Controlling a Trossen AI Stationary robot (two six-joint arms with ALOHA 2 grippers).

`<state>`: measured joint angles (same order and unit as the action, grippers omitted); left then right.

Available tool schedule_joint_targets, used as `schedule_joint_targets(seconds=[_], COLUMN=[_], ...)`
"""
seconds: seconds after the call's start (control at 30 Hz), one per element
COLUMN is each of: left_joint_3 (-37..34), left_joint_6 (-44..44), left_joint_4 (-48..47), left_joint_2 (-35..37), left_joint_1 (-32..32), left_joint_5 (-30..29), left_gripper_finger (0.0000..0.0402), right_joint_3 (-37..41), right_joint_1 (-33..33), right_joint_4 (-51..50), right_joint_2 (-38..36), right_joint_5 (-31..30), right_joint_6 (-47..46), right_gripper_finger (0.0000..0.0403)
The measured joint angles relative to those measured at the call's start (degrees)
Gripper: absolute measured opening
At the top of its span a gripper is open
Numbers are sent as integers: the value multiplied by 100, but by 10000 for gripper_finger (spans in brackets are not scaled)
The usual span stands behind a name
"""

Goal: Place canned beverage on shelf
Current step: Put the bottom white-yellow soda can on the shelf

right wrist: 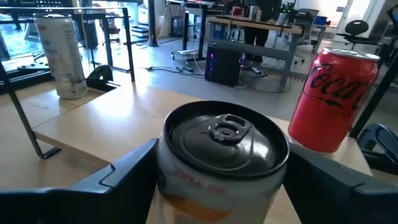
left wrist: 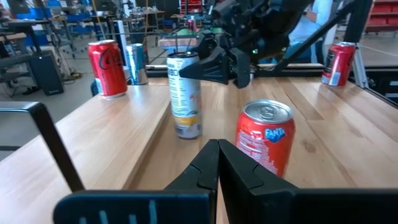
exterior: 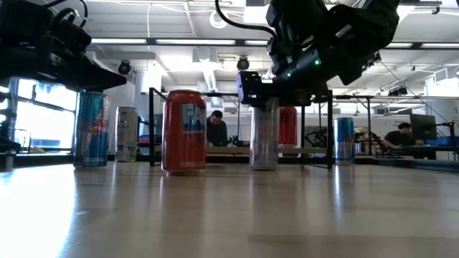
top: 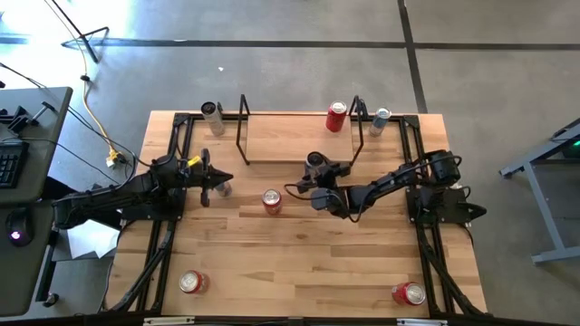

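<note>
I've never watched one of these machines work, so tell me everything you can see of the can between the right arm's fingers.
The slim can is tall and narrow, silver-white metal with small print, an orange band low on its side and a dark top with a pull tab. It stands upright at the shelf's front edge, near its right end. The right gripper's two dark fingers flank its upper part, spread wide; whether they press it cannot be told. A red Fanta can stands apart, nearer the table's middle.

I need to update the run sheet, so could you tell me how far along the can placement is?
Done: a red Coca-Cola can already stands on the shelf.
In hand: the right gripper straddles a slim silver can at the shelf's front edge, fingers apart.
Left: whether it rests on the plank is unclear; the Fanta can remains on the table.
</note>
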<state>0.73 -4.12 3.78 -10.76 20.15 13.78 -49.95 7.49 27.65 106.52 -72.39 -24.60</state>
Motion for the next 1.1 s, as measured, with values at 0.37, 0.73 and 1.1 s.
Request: schedule_joint_targets(seconds=[0.37,0.73,1.1], left_joint_3=[0,0,0], left_joint_6=[-52,-58,-46], left_joint_4=[-8,-13,-97], left_joint_2=[0,0,0], left_joint_1=[-318,-460,-458], left_joint_5=[-234,-251,-254], left_gripper_finger=[0,0,0], right_joint_3=[0,-417,-1176], right_joint_1=[42,65,-70], right_joint_4=[4,-5,-2125], right_joint_2=[-2,-7,-11], right_joint_5=[5,274,411], right_joint_6=[158,1141,774], right_gripper_finger=[301,302,302])
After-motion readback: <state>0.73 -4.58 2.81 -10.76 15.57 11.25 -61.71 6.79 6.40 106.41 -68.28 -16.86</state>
